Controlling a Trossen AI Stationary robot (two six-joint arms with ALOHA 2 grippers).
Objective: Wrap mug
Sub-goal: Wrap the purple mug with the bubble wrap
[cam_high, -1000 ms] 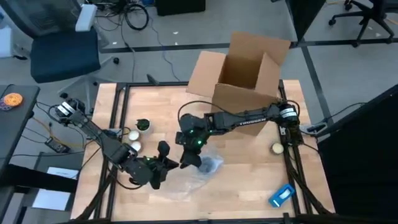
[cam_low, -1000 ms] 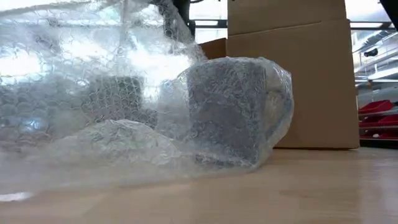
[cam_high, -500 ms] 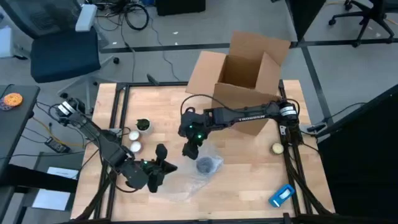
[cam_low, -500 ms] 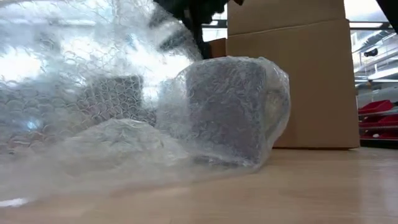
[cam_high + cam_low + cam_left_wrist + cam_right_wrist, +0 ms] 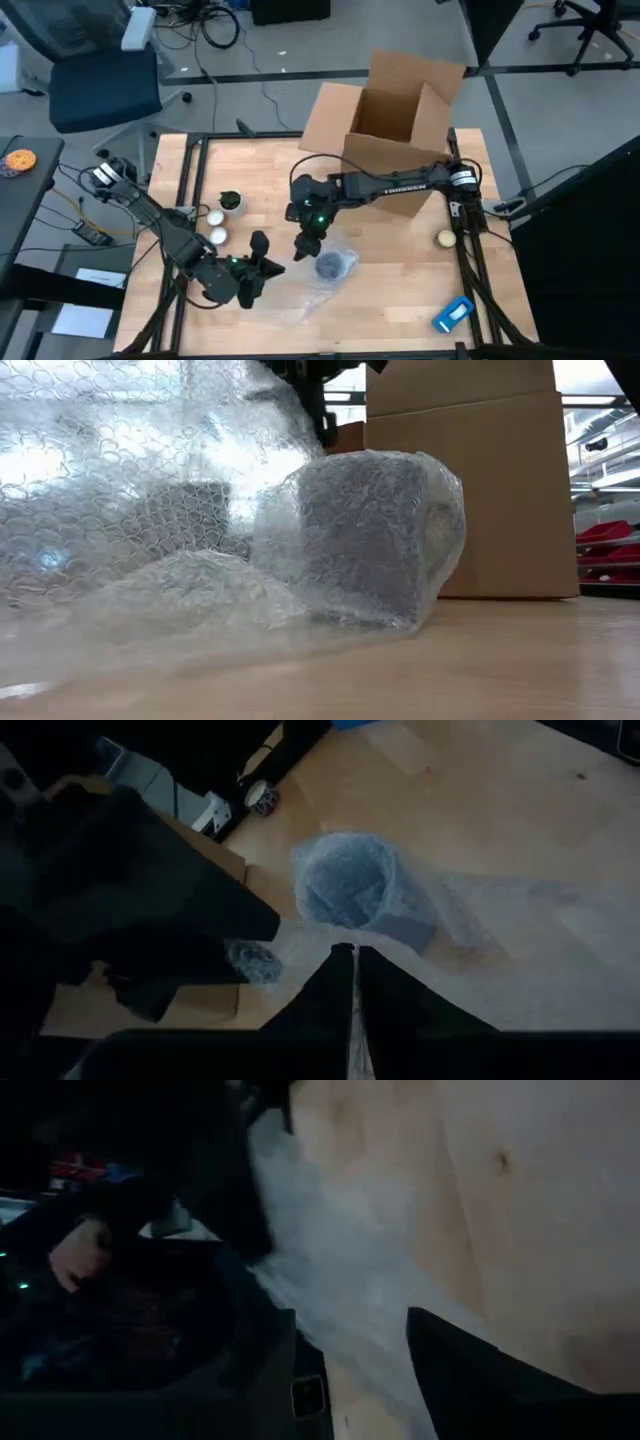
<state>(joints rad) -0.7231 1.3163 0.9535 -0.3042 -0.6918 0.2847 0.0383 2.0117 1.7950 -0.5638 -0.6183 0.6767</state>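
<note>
A dark mug [image 5: 334, 265] stands on the table under clear bubble wrap [image 5: 300, 292]; the low view shows the mug [image 5: 368, 532] sheathed in the wrap [image 5: 130, 510], which rises as a sheet beside it. My left gripper [image 5: 256, 268] is left of the mug, shut on the wrap; the left wrist view looks past its fingers [image 5: 348, 982] to the wrapped mug [image 5: 345, 885]. My right gripper [image 5: 307, 244] hovers open just far-left of the mug, with nothing between its fingers; its wrist view shows the gripper [image 5: 352, 1322] above the wrap [image 5: 330, 1250]. My left gripper pinches the bubble wrap's edge [image 5: 345, 942] between its two fingers, coming level from the table's left. The wrap is lifted at the fingers and slopes down toward the mug, its far part on the table. One layer or several, I cannot tell.
An open cardboard box [image 5: 398, 112] stands at the far side, behind the mug. Small round items [image 5: 214, 226] and a green one [image 5: 230, 200] lie at the left. A small round tin and a blue object [image 5: 452, 313] lie at the right.
My right gripper has drawn back from the wrapped mug, up and toward the far edge, leaving the mug uncovered from above. The mug has settled upright in the wrap. My left gripper has shifted slightly toward the table's left, still holding the wrap.
</note>
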